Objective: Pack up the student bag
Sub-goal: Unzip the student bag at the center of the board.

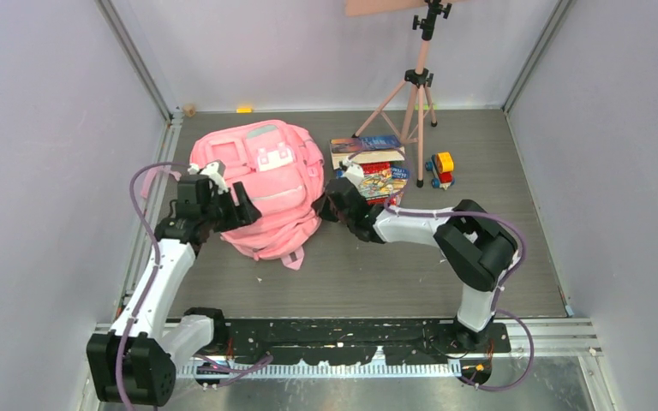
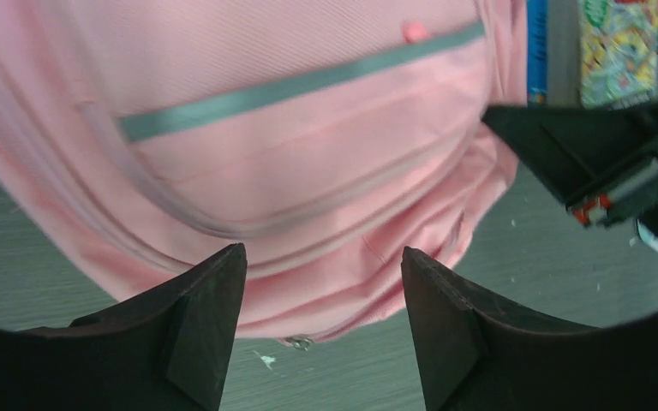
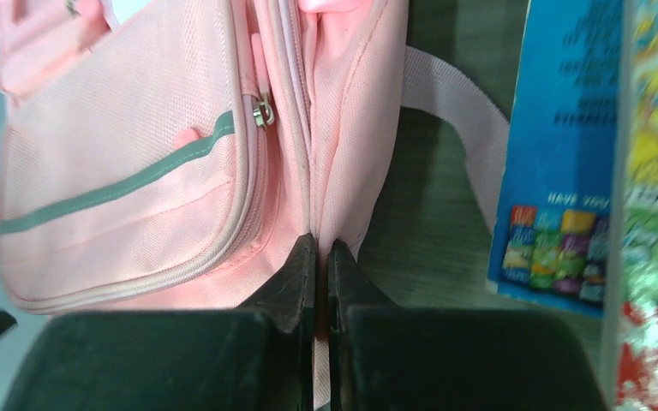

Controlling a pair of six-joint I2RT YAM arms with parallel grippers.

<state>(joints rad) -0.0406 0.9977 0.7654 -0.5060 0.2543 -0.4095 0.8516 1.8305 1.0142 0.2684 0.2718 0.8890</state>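
Note:
The student bag is a large pink backpack lying on the table with its front pockets facing up. My left gripper hovers at the bag's near left side, open, with nothing between its fingers; the left wrist view shows the bag's lower edge just beyond the gripper. My right gripper is at the bag's right side. In the right wrist view the right gripper is shut on a thin fold of the bag's pink fabric, beside a zip pull.
A stack of colourful books lies just right of the bag, close to my right gripper. A toy car sits beyond them, and a pink tripod stands at the back. A bag strap lies loose on the table.

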